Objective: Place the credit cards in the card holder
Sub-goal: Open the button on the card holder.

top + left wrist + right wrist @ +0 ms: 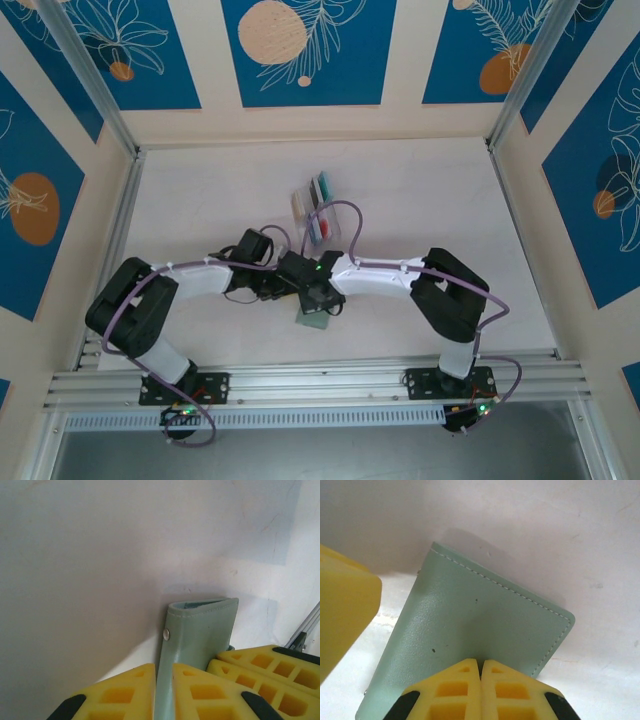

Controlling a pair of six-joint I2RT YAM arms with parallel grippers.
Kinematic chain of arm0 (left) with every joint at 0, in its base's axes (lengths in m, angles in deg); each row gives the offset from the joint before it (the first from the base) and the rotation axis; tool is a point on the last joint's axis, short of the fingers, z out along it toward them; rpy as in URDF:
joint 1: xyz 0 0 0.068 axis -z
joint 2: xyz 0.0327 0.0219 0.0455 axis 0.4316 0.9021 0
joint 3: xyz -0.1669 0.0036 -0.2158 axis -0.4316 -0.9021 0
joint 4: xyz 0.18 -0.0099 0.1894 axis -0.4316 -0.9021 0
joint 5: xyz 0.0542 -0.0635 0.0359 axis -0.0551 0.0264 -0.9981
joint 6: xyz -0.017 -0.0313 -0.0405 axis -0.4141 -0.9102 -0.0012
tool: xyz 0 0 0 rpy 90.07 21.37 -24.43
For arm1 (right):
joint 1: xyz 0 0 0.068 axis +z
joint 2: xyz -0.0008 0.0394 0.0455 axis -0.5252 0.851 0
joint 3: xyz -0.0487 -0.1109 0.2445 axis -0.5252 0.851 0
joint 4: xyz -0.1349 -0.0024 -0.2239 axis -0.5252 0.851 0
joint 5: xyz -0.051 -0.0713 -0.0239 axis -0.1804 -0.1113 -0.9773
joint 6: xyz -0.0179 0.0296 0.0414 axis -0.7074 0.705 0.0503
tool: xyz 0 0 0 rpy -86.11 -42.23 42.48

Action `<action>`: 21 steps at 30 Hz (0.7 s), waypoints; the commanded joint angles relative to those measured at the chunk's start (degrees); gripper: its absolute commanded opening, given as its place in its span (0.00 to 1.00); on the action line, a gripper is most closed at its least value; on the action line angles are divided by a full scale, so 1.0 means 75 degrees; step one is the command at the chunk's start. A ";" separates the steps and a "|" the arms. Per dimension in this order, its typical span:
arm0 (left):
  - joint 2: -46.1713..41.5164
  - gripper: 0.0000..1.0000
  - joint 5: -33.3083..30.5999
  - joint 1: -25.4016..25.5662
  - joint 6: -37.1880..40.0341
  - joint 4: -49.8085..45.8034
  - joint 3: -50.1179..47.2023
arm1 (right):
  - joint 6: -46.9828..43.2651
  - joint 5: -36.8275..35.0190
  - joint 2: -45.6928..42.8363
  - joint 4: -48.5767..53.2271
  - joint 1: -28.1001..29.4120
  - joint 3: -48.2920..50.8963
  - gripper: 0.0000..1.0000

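Two claws meet at the wallet [314, 320], low centre of the top view: left claw [164, 677] is still part open around one thin flap, right claw [480, 666] is fully closed, tips at the wallet's near edge, can't tell if it pinches the cover. Wallet looks light, soft, floppy and smooth, so likely slippery; grip a stitched edge away from the fold. Cards [316, 230] stand in the rack [308, 188] just above, thin, stiff, slick.

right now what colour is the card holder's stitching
White, on the sage-green card holder; best in right wrist view.
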 commanded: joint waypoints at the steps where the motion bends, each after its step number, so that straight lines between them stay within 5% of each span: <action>1: -0.0172 0.16 -0.0050 0.0233 0.0301 -0.0381 0.0313 | -0.0412 0.0085 -0.0373 -0.0012 0.0035 0.0140 0.00; 21: 0.0866 0.11 -0.0824 0.1283 -0.0005 -0.0641 0.0906 | -0.1375 0.1513 -0.1760 -0.2124 -0.0828 0.1814 0.00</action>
